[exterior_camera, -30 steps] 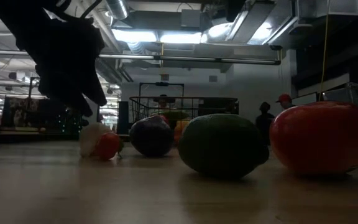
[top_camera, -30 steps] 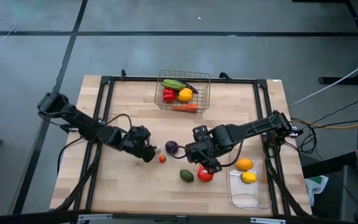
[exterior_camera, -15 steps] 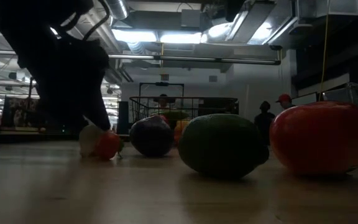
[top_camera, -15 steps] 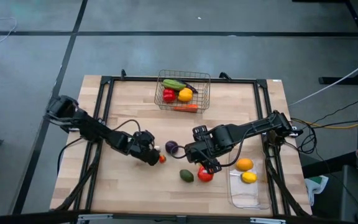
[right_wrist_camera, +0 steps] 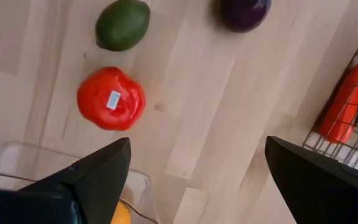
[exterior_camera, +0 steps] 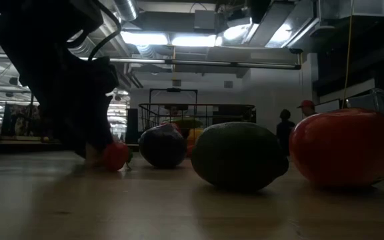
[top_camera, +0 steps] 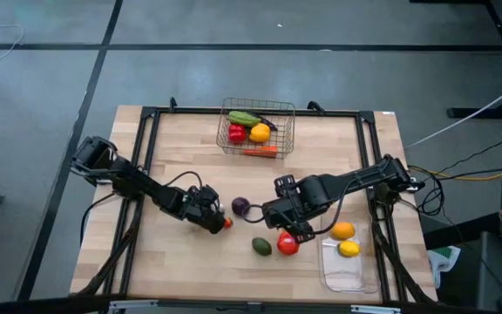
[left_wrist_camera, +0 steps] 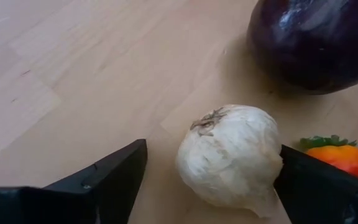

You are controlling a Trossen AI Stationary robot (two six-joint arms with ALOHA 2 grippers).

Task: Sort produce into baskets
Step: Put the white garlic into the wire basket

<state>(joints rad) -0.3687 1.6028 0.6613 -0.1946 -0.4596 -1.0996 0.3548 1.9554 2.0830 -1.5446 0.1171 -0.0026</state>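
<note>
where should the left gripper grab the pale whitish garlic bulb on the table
Across its round belly, coming straight on from where the left gripper is. The pale whitish garlic bulb already sits between the open fingers, its stem nub pointing away. One finger seems to touch it beside the small orange pepper, so closing probably needs little adjustment.

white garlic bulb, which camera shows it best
The left wrist view: the garlic bulb fills the frame between the open left gripper fingers, papery skin clear. In the high view that gripper covers it; the low view shows only a pale sliver behind the arm; the right wrist view misses it.
</note>
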